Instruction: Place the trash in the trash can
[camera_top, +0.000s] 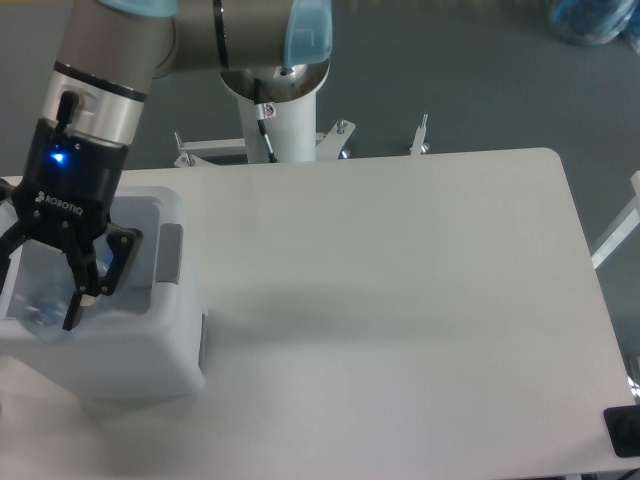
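Pincer (40, 285) hanging over the trash can (150, 345), fingers spread above a loose clear plastic bottle (light, slippery).

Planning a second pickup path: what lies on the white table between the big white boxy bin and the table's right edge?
Nothing: in the fixed camera view the white table is bare from the white boxy plastic bin to its right edge.

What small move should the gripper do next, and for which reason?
Probably lift straight up and away. The gripper hangs over the trash can with jaws spread, and the bottle lies loose below them, so the drop looks done.
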